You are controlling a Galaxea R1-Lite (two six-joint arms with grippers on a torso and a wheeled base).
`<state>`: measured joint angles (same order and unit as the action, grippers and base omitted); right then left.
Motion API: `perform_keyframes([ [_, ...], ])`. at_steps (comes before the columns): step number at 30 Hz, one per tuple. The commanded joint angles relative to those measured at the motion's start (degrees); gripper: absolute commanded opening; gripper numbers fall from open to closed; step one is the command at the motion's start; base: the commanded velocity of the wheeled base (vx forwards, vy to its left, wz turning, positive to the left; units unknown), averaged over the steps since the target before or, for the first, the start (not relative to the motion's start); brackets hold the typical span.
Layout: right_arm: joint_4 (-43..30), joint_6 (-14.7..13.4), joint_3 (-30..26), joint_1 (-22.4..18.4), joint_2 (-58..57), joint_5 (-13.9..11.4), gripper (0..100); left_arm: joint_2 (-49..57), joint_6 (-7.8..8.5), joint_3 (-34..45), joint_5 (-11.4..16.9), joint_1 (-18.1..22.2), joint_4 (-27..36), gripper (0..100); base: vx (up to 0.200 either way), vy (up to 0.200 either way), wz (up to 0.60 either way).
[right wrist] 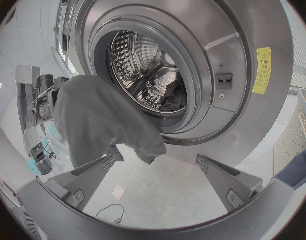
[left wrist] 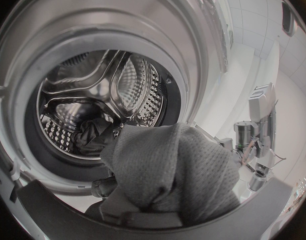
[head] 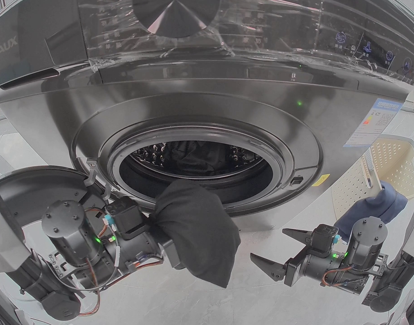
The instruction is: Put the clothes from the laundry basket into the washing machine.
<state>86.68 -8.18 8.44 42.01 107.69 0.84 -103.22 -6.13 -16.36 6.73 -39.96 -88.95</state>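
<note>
The washing machine point(head: 207, 109) stands with its drum open, and a dark garment point(head: 198, 156) lies inside the drum point(left wrist: 126, 84). My left gripper point(head: 171, 244) is shut on a dark grey garment point(head: 198, 235), held just below and in front of the drum's lower rim; the cloth drapes over its fingers point(left wrist: 103, 187) and hangs down. Off to the right and level with it, my right gripper point(head: 270, 244) is open with nothing between its fingers point(right wrist: 93, 170). The cream perforated laundry basket point(head: 396, 163) stands at the right with a blue garment point(head: 374, 208) hanging over its edge.
The machine's door point(head: 35, 186) is swung open at the left, close behind my left arm. A small white scrap point(right wrist: 118, 192) and a cable point(right wrist: 109, 212) lie on the pale floor in front of the machine.
</note>
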Motion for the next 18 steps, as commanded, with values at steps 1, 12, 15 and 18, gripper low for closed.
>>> perform_keyframes([
  [1, 0.0, 0.0, -2.0, 2.5, -0.4, 0.0, 100, -8.2, 0.24, -8.2, -2.6, -1.1, -0.1, 0, 0.0, 0.0, 0.0],
  [12, 0.0, 0.2, -2.5, 2.5, -2.7, 0.0, 100, -17.8, 2.97, -25.5, -2.9, 4.4, 0.4, 0, 0.0, 0.0, 0.0],
  [15, 0.0, 0.1, -2.5, 2.4, -2.8, 0.1, 100, -19.4, 2.88, -26.7, -3.0, 4.9, 0.4, 0, 0.0, 0.0, 0.0],
  [18, 0.1, 0.2, -2.5, 2.2, -2.8, 0.0, 100, -23.6, 1.21, -32.4, -3.4, 6.7, 0.5, 0, 0.0, 0.0, 0.0],
])
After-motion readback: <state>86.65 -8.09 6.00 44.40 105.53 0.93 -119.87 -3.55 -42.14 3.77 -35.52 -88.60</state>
